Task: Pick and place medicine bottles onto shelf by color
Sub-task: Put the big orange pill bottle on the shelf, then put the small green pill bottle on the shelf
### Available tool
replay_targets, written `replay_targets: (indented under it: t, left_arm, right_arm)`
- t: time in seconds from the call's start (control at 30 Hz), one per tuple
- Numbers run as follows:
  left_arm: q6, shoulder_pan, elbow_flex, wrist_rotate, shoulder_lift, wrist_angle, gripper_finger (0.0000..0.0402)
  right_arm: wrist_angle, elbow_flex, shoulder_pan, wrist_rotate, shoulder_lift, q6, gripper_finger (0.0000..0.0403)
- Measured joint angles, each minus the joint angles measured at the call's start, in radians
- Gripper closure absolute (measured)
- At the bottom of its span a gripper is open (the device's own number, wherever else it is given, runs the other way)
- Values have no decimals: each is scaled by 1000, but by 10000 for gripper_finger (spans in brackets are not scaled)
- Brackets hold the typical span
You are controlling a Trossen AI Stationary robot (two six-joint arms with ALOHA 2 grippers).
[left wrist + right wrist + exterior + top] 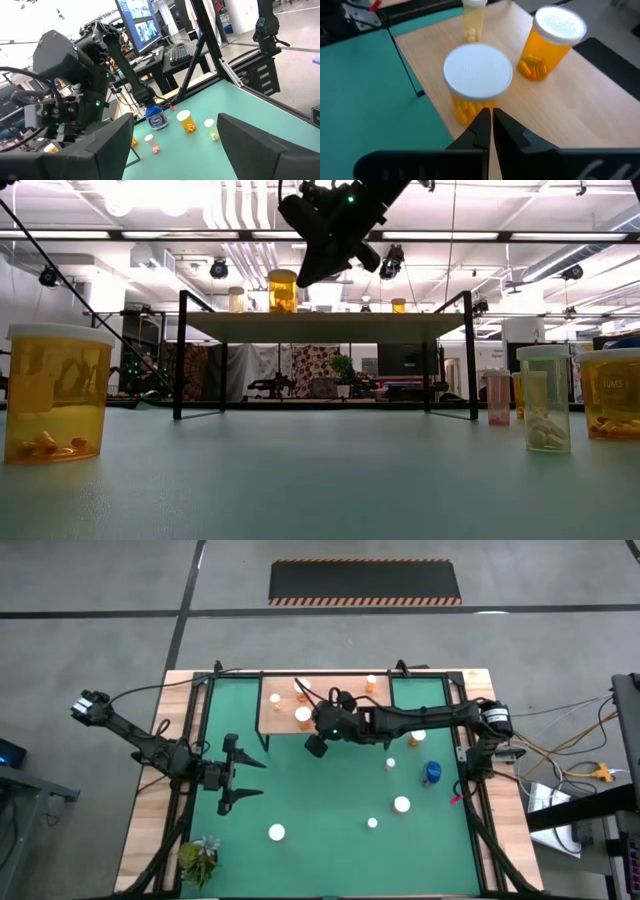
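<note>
The right pincer (491, 116) hangs over the front edge of the low light-wood shelf on thin black legs (600, 105), its two dark fingers pressed together with nothing between them. Just beyond its tips stands a wide orange medicine bottle with a white round cap (476, 80), upright on the board near that edge and free of the fingers. Farther back on the shelf are a second orange white-capped bottle (551, 40), also upright, and a slim pale-yellow bottle (473, 20) whose cap is cut off by the frame. From above, the right arm's body covers part of the shelf (278, 710), so the bottles there show only in part.

Off the shelf, on the green mat of the tabletop (330, 790), more white-capped bottles stand scattered: one (401, 805) and a smaller one (372, 823) toward the right side, another (277, 832) nearer the middle, and a blue bottle (431, 773) close to the right arm's base. Their contents cannot be made out from above.

The left pincer (245, 775) waits over the mat's left side, fingers spread apart and empty. A small green plant (198, 858) sits at the near left corner
</note>
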Motion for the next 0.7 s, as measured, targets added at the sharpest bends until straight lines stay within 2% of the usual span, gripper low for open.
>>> replay_targets:
  t: [0.47, 0.7]
  left_arm:
    - [-1, 0, 0, 0, 0, 0, 132]
    - [-2, 0, 0, 0, 0, 0, 132]
  right_arm:
    - [-12, 0, 8, 5, -25, -18, 394]
    - [-125, 0, 106, 6, -77, -44, 394]
